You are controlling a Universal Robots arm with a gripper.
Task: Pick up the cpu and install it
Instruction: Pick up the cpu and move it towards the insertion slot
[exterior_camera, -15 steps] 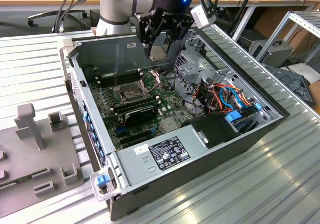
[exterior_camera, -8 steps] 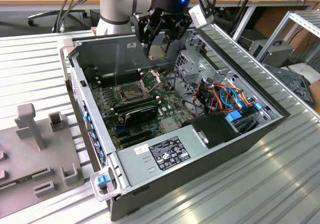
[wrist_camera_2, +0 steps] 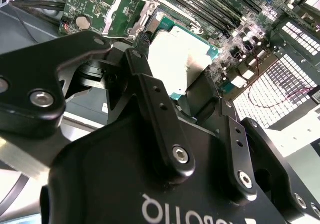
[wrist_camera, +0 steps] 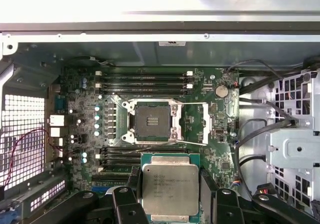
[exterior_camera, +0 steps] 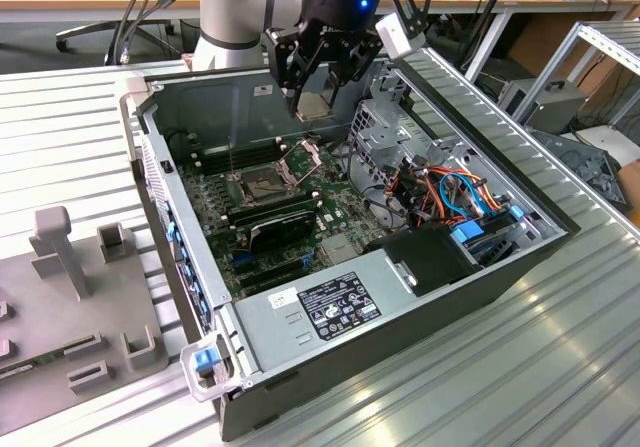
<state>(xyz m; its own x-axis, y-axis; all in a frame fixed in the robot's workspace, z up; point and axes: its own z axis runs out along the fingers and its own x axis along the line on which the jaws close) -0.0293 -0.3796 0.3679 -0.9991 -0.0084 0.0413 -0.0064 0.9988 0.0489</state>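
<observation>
My gripper (exterior_camera: 318, 105) hangs above the open computer case, shut on the cpu (exterior_camera: 316, 103), a flat silver-grey square chip with a green rim. In the first wrist view the cpu (wrist_camera: 170, 188) sits between the two black fingers (wrist_camera: 133, 180), held level, a short way off from the open dark socket (wrist_camera: 152, 123) on the green motherboard (wrist_camera: 220, 154). The socket's metal frame (wrist_camera: 196, 125) is swung open to one side. In the second wrist view the cpu (wrist_camera_2: 182, 58) shows past the gripper's black body. In the exterior view the socket (exterior_camera: 262, 180) lies below and to the left of the gripper.
The case wall (exterior_camera: 190, 267) rises around the motherboard. Memory slots (wrist_camera: 145, 78) flank the socket. A drive cage (exterior_camera: 395, 127) and a bundle of coloured cables (exterior_camera: 450, 192) fill the exterior view's right of the case. A grey fixture plate (exterior_camera: 80, 307) lies at the exterior view's left.
</observation>
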